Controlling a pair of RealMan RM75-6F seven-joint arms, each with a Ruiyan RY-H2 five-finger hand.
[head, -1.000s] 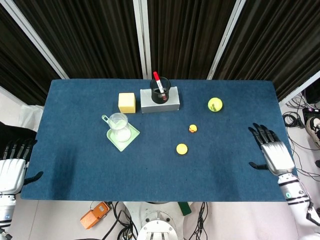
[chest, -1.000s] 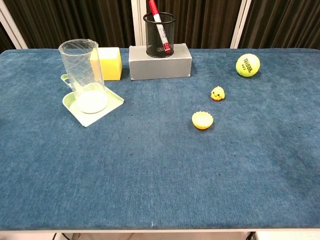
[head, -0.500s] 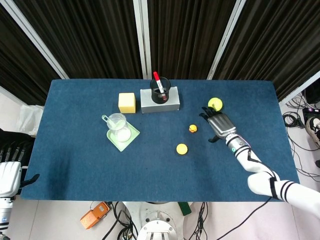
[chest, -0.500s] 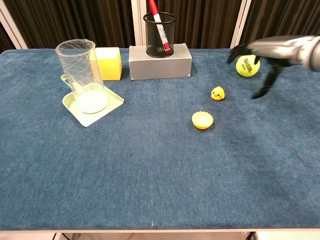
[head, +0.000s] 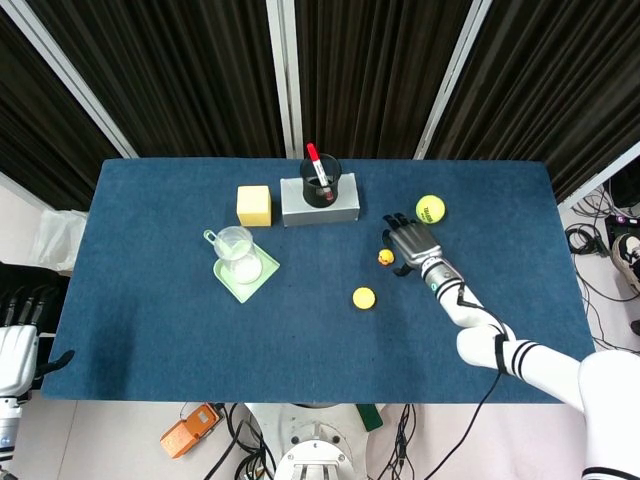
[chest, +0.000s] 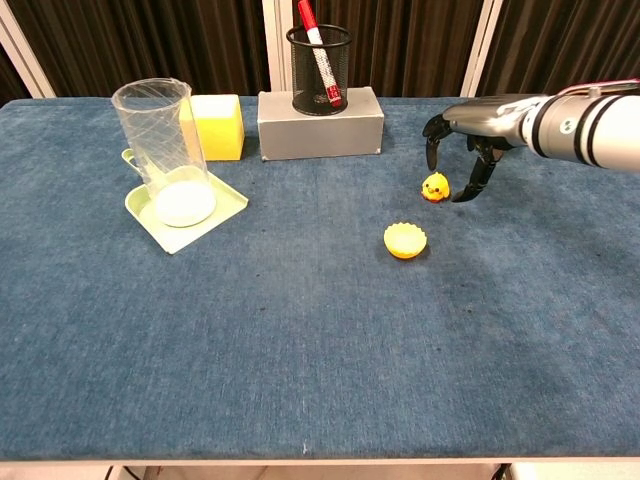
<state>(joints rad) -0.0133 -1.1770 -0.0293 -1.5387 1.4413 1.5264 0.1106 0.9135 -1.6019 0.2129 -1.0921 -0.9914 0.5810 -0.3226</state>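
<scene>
**Right hand poised over small yellow duck**

Head view — right hand (head: 412, 243) reaches mid-table, fingers apart, holding nothing, just beside the duck (head: 385, 258). Tennis ball (head: 430, 208) near behind it; yellow cup (head: 363, 297) in front. Left hand (head: 18, 345) sits off the table (head: 150, 320) edge, fingers extended, empty.

Chest view — right hand's fingertips (chest: 432, 160) hang curled down either side of the duck, apart from it. Duck looks tiny, light, likely rubbery — pinch across its body. Beaker (chest: 165, 150) stands on green tray (chest: 225, 210).
</scene>
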